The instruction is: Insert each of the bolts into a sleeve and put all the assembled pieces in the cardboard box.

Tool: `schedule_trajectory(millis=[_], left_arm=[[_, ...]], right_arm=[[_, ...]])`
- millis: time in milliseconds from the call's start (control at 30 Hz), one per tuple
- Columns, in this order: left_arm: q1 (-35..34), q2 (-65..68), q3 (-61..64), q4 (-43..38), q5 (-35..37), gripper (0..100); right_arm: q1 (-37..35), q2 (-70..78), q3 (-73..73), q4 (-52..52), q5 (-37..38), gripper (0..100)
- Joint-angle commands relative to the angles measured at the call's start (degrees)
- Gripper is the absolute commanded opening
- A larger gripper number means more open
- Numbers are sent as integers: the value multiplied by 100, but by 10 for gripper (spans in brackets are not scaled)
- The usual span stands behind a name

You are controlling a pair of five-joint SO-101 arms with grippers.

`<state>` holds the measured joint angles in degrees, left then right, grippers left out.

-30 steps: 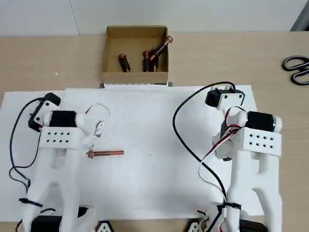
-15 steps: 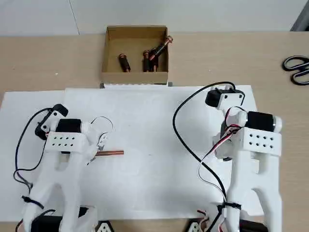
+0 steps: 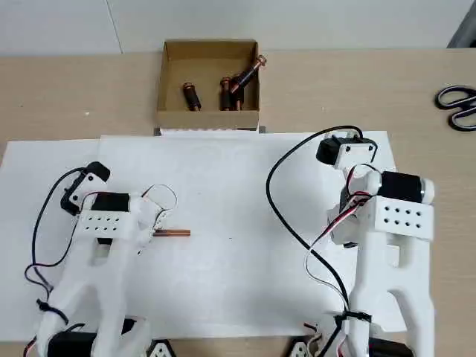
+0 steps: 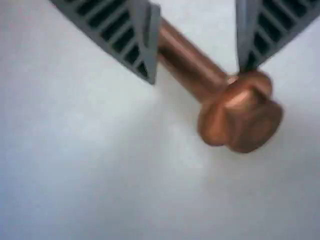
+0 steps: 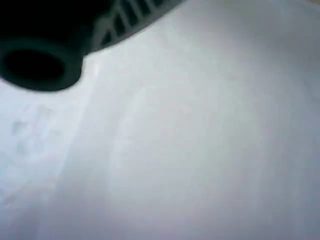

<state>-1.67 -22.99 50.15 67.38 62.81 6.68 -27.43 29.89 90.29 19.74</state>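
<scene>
A copper bolt lies flat on the white sheet, left of the middle. My left gripper stands over its head end. In the left wrist view the bolt lies between the two grey fingers, which are apart on either side of the shaft, so the left gripper is open. The cardboard box at the back holds several copper pieces; one leans on its right rim. The right arm stays low over the sheet's right side.
Black scissors lie on the wooden table at the far right. The white sheet spreads from the box toward both arm bases. A black cable loops from the right arm across the sheet.
My left arm has swung toward the bolt and come down over its head end, which it now covers from above. The bolt and the right arm have not moved.
</scene>
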Motion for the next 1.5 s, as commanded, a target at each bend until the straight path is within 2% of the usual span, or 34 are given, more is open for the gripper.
schedule_trajectory(millis=[0,300,533,733,1067,1233,1400,1467], left_arm=[[-9,9,4,-237,-44,104],[-9,9,13,-281,-44,104],[105,18,558,-782,-44,105],[334,9,593,-800,-26,105],[290,9,760,-800,-26,100],[0,9,760,-800,-26,97],[-273,9,778,-765,-26,9],[-334,9,778,-765,-26,9]], right_arm=[[66,-171,-18,-101,53,6],[66,-163,-18,-101,53,6],[66,-171,-18,-101,53,6],[66,-171,-18,-92,53,6],[66,-171,-18,-92,53,6],[66,-180,-18,-66,53,6],[66,-180,-18,-66,53,6],[66,-180,-18,-66,53,6]])
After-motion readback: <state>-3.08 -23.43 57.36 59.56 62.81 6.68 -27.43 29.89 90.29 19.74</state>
